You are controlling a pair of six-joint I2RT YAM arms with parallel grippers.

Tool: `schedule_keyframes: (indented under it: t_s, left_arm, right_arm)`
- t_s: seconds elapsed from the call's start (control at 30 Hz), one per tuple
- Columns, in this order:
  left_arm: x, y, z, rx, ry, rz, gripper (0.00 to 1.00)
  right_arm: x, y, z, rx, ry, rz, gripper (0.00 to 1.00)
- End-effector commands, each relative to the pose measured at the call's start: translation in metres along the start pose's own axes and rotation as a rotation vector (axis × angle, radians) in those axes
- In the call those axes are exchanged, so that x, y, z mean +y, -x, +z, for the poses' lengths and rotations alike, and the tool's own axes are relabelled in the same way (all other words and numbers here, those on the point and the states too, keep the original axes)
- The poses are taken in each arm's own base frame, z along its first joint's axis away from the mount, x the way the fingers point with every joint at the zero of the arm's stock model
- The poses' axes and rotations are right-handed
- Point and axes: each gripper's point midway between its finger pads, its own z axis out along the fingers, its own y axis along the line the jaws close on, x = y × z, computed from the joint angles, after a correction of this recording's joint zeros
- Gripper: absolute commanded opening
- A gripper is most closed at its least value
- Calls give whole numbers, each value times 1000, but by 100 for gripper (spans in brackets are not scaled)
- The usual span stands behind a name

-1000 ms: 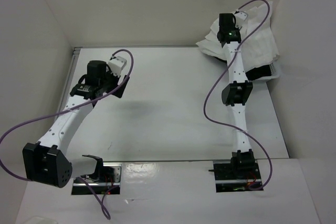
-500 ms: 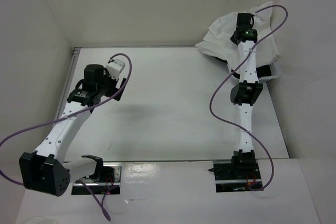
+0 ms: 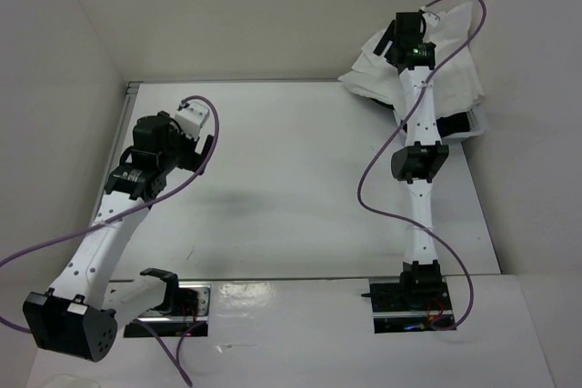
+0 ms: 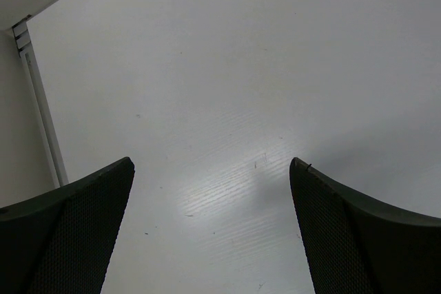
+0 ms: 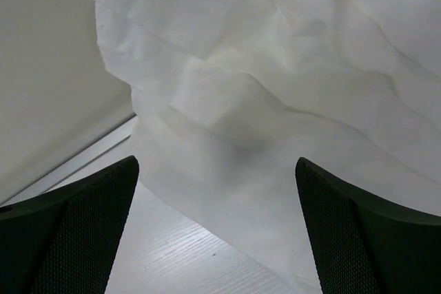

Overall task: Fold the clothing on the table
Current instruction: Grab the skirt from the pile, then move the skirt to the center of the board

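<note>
While my right gripper hangs wide open, holding nothing, over the clothing, I see that white heap bunched in the far right corner of the table against the wall, something black under it. My right arm covers its middle. Left gripper gapes, empty, by the rail.

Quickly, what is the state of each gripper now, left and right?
Left gripper: open, holding nothing, above the table.
Right gripper: open, holding nothing; the white clothing is just ahead of it.
</note>
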Motion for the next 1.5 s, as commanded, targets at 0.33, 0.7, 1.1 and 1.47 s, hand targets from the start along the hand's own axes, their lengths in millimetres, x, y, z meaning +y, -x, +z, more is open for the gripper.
schedule_keyframes:
  t_s: [0.33, 0.7, 1.1, 1.47]
  left_arm:
    - [1, 2, -7, -34, 13, 29, 99]
    - [2, 2, -10, -43, 16, 38, 99]
    - [4, 11, -12, -66, 25, 27, 99]
    - [37, 77, -54, -239, 169, -107, 99]
  right_arm:
    - [-26, -37, 43, 77, -44, -39, 85]
    - [-29, -4, 24, -11, -82, 0, 6]
    - [14, 86, -101, -262, -57, -33, 0]
    - [137, 82, -397, -413, 405, -81, 0]
